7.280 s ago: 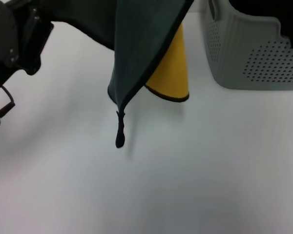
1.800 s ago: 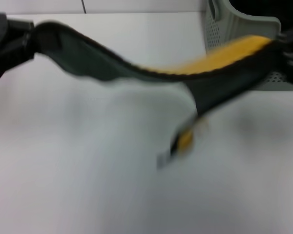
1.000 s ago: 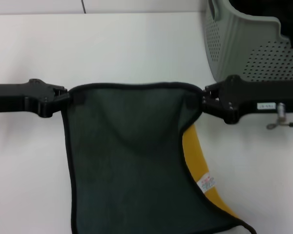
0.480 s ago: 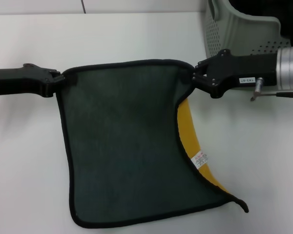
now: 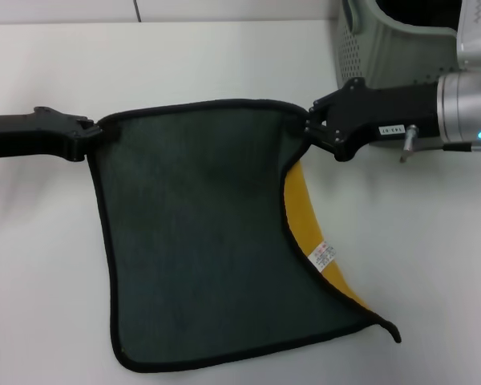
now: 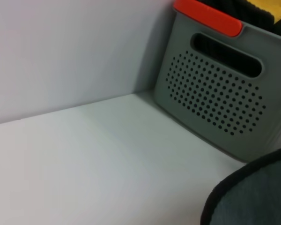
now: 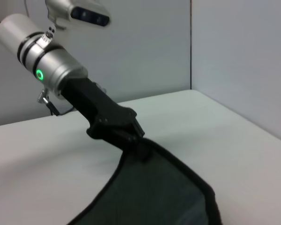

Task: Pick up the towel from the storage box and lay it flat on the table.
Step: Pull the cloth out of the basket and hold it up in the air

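On the table (image 5: 184, 64), towel (image 5: 192, 233) now lies further forward and flatter; left gripper (image 5: 90, 132) and right gripper (image 5: 311, 127) still pinch its far corners, right one shifting its corner.

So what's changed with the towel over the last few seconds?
The towel went from hanging bunched above the table to spread on it, green side up, one edge folded showing yellow. The left gripper and right gripper each pinch a far corner. The box stayed put.
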{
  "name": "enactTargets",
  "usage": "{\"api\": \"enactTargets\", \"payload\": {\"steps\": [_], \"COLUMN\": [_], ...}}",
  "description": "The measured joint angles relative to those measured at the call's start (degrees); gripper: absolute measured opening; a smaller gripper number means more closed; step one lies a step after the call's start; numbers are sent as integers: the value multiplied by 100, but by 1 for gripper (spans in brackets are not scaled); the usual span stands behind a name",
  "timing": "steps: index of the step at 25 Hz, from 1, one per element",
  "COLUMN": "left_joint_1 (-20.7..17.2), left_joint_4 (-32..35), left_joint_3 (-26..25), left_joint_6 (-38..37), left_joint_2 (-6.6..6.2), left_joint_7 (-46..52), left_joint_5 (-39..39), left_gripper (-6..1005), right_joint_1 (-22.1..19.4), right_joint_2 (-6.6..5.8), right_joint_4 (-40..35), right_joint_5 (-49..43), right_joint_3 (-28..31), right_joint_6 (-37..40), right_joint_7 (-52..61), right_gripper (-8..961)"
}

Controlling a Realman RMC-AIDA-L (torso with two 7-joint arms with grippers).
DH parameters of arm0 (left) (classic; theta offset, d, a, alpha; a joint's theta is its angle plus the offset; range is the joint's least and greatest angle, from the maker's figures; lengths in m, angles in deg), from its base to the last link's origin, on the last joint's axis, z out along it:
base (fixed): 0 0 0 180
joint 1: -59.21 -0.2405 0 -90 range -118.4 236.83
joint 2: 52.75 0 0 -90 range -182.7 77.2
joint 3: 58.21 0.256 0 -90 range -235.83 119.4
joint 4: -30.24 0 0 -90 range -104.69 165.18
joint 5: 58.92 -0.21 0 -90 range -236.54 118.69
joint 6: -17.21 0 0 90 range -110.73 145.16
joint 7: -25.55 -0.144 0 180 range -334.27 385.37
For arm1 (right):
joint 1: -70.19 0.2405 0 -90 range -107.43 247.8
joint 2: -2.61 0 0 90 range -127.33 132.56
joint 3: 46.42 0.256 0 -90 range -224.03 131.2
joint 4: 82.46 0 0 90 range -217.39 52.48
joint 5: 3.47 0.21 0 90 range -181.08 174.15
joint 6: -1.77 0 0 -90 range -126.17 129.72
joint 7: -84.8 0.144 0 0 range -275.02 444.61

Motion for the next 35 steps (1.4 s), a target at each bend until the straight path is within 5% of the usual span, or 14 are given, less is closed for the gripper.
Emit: {"api": "enactTargets", "payload": {"steps": [5, 17, 35], "left_joint_1": [1, -1, 42], "left_joint_4": [-1, -59, -60], "left_joint_3": [1, 10, 81], "left_joint_6": [5, -44, -56], "left_joint_2": [9, 12, 72], "left_joint_7": [-10, -52, -82], "left_joint_5": [-4, -4, -1], "left_gripper": [20, 20, 20], "right_joint_1": [28, 469, 1761], "right_joint_2": [-29, -35, 12], "right_joint_4": [-145, -856, -915], "right_joint_5": [-14, -1626, -3748], "right_joint_3": [-6, 15, -8], "right_joint_6": [45, 375, 839], "right_joint_7": [127, 1258, 2078], "right_gripper": [89, 98, 113]}}
